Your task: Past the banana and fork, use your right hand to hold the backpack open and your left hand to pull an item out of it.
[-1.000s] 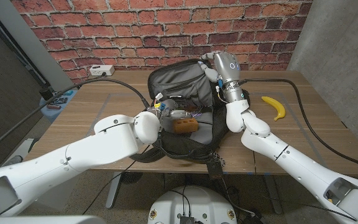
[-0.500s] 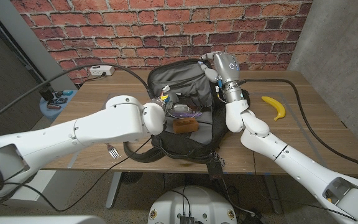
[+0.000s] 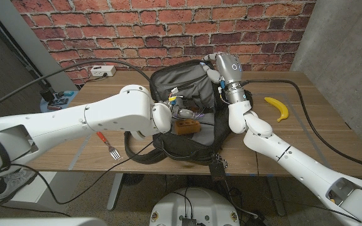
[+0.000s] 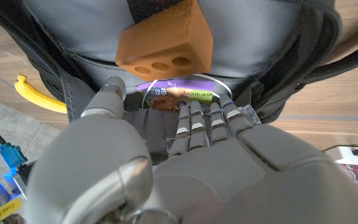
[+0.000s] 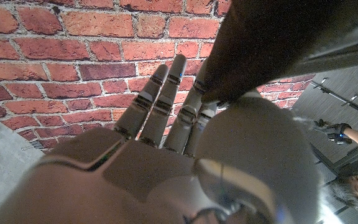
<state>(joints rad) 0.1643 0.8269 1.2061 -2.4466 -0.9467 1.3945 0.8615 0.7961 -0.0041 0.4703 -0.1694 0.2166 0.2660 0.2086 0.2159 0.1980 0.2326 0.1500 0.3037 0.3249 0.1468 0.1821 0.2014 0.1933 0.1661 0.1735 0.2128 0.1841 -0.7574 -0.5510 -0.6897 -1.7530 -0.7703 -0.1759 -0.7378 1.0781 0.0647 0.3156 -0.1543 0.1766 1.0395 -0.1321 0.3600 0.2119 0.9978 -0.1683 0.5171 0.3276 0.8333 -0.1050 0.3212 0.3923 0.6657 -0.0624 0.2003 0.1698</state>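
The dark grey backpack [image 3: 180,85] lies unzipped in the middle of the table. My right hand [image 3: 221,66] grips its upper flap and holds it up; that dark fabric [image 5: 272,43] drapes over my fingers. My left hand [image 3: 170,108] reaches into the opening with its fingers apart, and the fingertips [image 4: 197,118] touch a purple packet [image 4: 180,93] without gripping it. An orange block with holes [image 3: 186,126] [image 4: 165,42] sits at the mouth, just in front of the packet. The banana [image 3: 276,108] [image 4: 35,96] lies right of the bag. The red-handled fork [image 3: 107,145] lies to its left.
A white power strip [image 3: 102,71] sits at the table's back left, with black cables [image 3: 307,94] running across both sides. Small items [image 3: 58,100] lie at the table's left edge. A person [image 5: 353,186] stands beside the brick wall.
My left arm has swung up and across the table, uncovering the fork. Its hand has gone further into the backpack's opening, onto the purple packet. The right hand has stayed on the flap.
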